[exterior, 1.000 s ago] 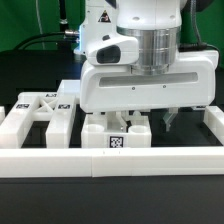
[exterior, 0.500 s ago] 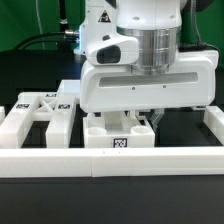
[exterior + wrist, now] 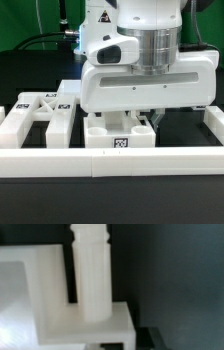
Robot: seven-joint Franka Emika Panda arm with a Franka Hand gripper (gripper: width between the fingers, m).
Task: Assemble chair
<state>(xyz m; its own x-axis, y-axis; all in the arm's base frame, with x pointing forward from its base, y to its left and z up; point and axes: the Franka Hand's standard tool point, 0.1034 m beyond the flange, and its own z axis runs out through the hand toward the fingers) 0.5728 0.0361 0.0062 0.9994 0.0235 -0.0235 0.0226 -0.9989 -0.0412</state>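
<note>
Panda gripper (image 3: 150, 120) low over the tagged chair block (image 3: 118, 135), mid-table behind the border rail (image 3: 110, 160), with the X-braced frame (image 3: 38, 110) at the exterior view's left. The jaws are pinched nearly together, and I see the ribbed leg between them. I'd press squarely and slowly. The ribbed leg (image 3: 92, 274) shows clearly only in the wrist view. The contact itself is hidden.

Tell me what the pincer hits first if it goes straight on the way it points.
Pointing down, the nearly shut pincer would likely meet the tagged white chair part just beneath it first; the exact gap is unclear.
</note>
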